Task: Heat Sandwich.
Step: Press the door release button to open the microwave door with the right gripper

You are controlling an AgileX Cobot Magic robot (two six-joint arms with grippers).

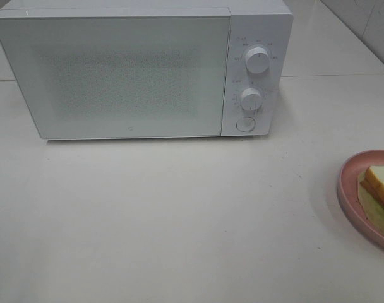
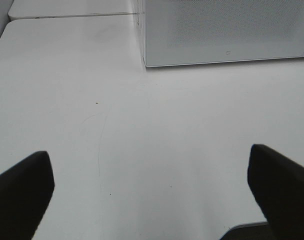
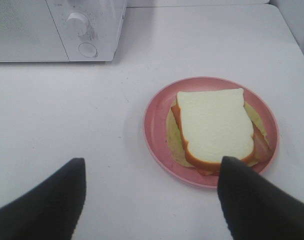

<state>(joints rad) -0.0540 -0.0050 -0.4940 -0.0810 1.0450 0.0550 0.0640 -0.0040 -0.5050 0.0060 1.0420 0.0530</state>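
The sandwich (image 3: 214, 125), white bread with orange-brown crust and pale yellow filling, lies on a round pink plate (image 3: 154, 125). In the exterior high view the sandwich (image 1: 383, 186) and plate (image 1: 351, 189) sit at the right edge, partly cut off. The white microwave (image 1: 141, 69) stands at the back with its door shut. My right gripper (image 3: 151, 200) is open, hovering short of the plate, one finger (image 3: 257, 200) overlapping the plate's near rim. My left gripper (image 2: 151, 192) is open and empty over bare table in front of the microwave (image 2: 222, 30). Neither gripper shows in the exterior high view.
The microwave has two round knobs (image 1: 257, 60) and a round door button (image 1: 245, 124) on its right panel; the button also shows in the right wrist view (image 3: 87, 49). A second white table (image 1: 331, 38) adjoins behind. The table's near edge shows in the left wrist view (image 2: 247, 227).
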